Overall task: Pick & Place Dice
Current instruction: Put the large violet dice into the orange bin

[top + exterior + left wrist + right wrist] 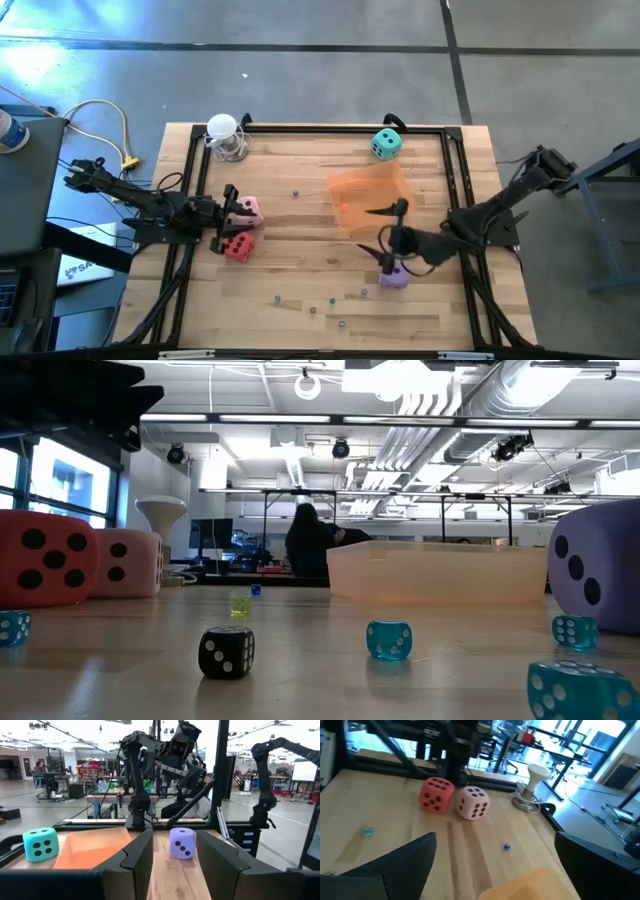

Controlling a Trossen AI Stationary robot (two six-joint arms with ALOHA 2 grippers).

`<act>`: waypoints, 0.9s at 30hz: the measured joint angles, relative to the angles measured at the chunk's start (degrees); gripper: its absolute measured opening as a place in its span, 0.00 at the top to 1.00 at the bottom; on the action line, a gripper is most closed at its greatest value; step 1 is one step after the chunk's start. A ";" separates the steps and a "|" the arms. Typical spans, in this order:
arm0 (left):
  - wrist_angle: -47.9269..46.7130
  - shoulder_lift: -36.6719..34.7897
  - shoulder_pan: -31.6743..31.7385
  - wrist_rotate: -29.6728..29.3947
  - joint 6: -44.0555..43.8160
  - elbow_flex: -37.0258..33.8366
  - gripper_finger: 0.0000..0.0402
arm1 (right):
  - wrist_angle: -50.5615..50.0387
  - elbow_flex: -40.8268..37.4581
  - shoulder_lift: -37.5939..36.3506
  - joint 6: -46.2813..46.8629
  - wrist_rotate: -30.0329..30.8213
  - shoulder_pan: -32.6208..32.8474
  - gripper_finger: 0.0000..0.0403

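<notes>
I note: table (300, 320) pale wood, planked, matt. Dice soft, matt: red die (239, 247), pink die (248, 210). Orange tray (372, 190) translucent plastic. Frame (320, 127) black metal.

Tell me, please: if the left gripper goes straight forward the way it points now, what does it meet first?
Probably the right arm: in the left wrist view it stands beyond the open left gripper fingers, the purple die lower down. The pink die and red die beside the gripper look off that line, though depth is uncertain.
</notes>
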 joint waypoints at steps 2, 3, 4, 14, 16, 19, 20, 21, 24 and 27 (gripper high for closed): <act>-0.13 0.77 0.00 0.00 0.00 0.00 0.64 | -1.48 0.00 -0.02 3.07 0.49 2.77 0.02; -0.17 1.14 0.00 0.02 0.00 0.02 0.64 | -2.69 0.00 -0.02 5.36 0.24 4.11 0.02; -0.22 1.45 -0.07 0.19 -0.02 0.00 0.64 | -3.99 -0.01 -0.01 8.03 0.13 5.42 0.02; -0.11 3.55 -0.28 0.68 -4.11 0.01 0.64 | -18.68 -0.02 0.00 32.40 -6.19 14.54 0.02; -0.06 3.55 -0.28 0.68 -4.15 0.00 0.64 | -20.44 -0.02 0.27 34.47 -7.58 15.46 0.02; -0.03 3.55 -0.28 0.68 -4.13 0.00 0.64 | -23.31 -0.02 0.58 37.78 -8.42 16.26 0.02; -0.02 3.55 -0.28 0.69 -4.13 0.00 0.64 | -24.29 -0.02 0.77 39.14 -9.11 16.45 0.02; -0.02 3.55 -0.26 0.68 -4.13 0.01 0.64 | -25.30 -0.02 1.16 40.43 -9.31 16.70 0.02; -0.03 3.55 0.03 0.41 -4.12 0.00 0.64 | -28.15 -0.02 3.04 42.79 -9.47 17.40 0.02; -0.02 3.55 0.84 0.35 -4.11 0.00 0.64 | -29.43 -0.02 5.16 44.98 -9.51 17.94 0.02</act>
